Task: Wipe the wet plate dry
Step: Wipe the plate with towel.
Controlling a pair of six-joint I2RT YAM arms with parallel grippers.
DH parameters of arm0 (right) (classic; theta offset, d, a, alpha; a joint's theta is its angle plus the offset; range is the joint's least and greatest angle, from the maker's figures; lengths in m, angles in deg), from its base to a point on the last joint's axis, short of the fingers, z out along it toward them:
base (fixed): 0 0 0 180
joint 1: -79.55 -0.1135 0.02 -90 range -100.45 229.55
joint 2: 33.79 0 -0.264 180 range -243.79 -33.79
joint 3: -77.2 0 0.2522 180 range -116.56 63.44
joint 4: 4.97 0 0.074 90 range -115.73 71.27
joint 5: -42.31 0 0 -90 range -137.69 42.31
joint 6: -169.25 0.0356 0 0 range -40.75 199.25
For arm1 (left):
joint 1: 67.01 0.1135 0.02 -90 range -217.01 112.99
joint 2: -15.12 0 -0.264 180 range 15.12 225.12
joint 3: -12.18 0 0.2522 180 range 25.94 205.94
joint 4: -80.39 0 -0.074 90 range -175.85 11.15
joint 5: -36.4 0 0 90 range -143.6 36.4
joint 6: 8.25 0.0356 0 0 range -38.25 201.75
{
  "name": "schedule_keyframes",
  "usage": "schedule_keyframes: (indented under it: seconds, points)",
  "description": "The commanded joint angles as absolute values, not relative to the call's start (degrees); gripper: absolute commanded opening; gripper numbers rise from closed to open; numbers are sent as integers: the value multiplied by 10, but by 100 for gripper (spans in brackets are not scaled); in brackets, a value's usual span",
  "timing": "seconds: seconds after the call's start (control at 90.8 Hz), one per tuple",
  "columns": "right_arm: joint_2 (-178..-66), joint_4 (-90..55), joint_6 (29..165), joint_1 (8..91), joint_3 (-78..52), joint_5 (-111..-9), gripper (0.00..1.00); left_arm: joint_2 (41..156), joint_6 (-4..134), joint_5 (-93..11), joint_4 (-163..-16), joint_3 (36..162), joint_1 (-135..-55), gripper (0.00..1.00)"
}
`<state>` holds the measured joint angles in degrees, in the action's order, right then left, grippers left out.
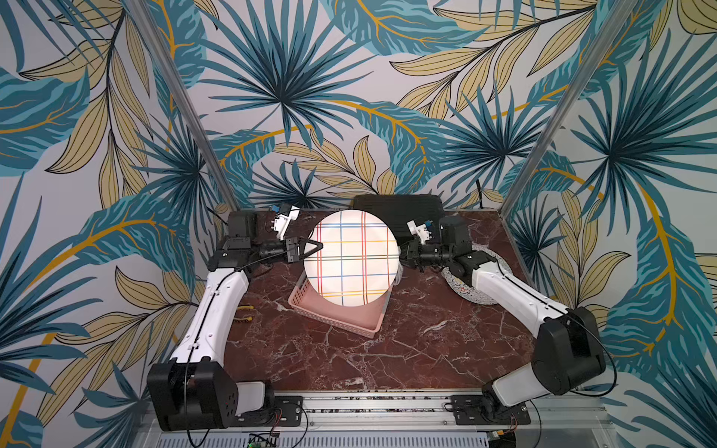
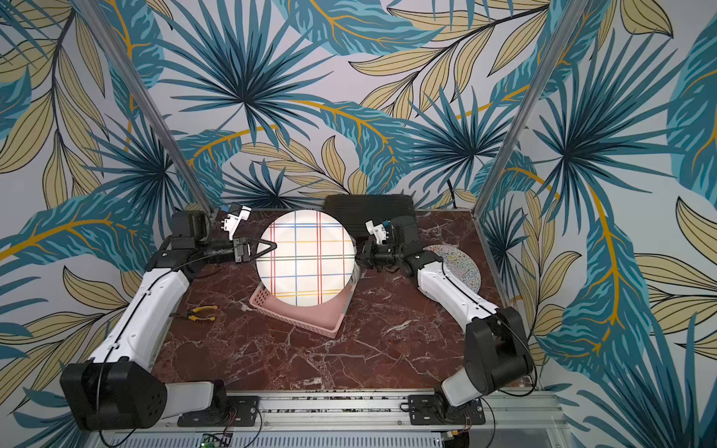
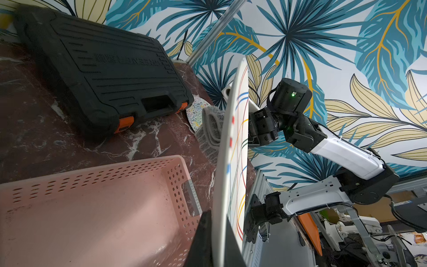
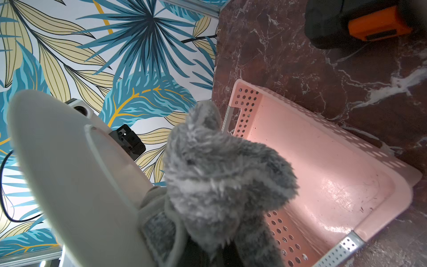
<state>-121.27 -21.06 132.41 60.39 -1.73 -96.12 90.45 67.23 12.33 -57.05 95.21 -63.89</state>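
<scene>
Left pincer (image 1: 315, 248) clamped on the plate (image 1: 351, 258) rim, centre frame in both top views. The plate stands upright, face to us, held above the pink basket (image 1: 341, 324). Right pincer (image 1: 404, 259) closed on grey fluffy cloth (image 4: 221, 175) at the plate's opposite edge. Plate probably stiff, glazed, slick when wet and breakable, so hold by the rim and press gently. Cloth soft. Worktop (image 1: 426, 349) dark marble, bare in front. Black case (image 1: 399, 207) at back, leaf-print walls (image 1: 349, 77) close round.

Your round white plate (image 1: 351, 258) with coloured grid lines stands upright in air near the far edge of the table (image 1: 426, 349). The grey fluffy cloth (image 4: 219, 180) is at its back side.
</scene>
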Motion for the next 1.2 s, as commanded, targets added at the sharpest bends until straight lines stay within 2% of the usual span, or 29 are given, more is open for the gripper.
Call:
schedule_keyframes:
  seconds: [0.0, 0.341, 0.529, 0.958, 1.19]
  points:
    - [-1186, -157, 1339, 589, 2, -1003, 0, 913, 626, 65, -649, 948, -636, 0]
    - [-1169, -167, 1286, 555, 14, -941, 0, 942, 540, 70, -694, 945, -635, 0]
    - [-1150, -214, 1191, 505, 8, -831, 0, 954, 528, 87, -694, 948, -635, 0]
    - [-1090, -78, 1147, 406, 112, -617, 0, 964, 504, 88, -694, 949, -636, 0]
    - [-1096, -54, 1096, 366, 114, -518, 0, 968, 492, 113, -716, 946, -636, 0]
